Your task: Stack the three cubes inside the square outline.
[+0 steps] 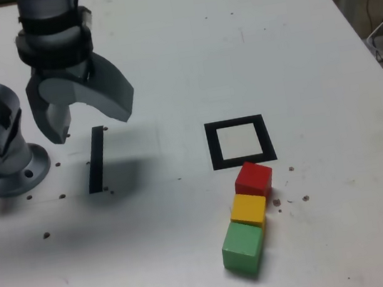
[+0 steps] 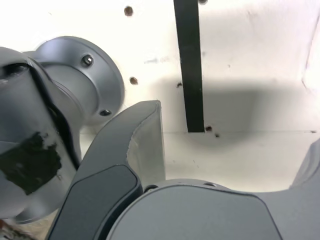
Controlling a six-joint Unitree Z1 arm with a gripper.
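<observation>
Three cubes (image 1: pixel 249 217) sit in a row on the scuffed white table (image 1: pixel 186 58); end effector (image 1: pixel 87 119) gapes apart, arm cut off above.

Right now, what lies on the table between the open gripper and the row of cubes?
In the exterior view, the thin black strip lies just below the gripper. Beyond it is bare table up to the red cube, yellow cube and green cube.

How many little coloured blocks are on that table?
3, in a touching row just below the square outline in the exterior view: the red cube nearest it, then the yellow cube, then the green cube. None appears hidden.
</observation>
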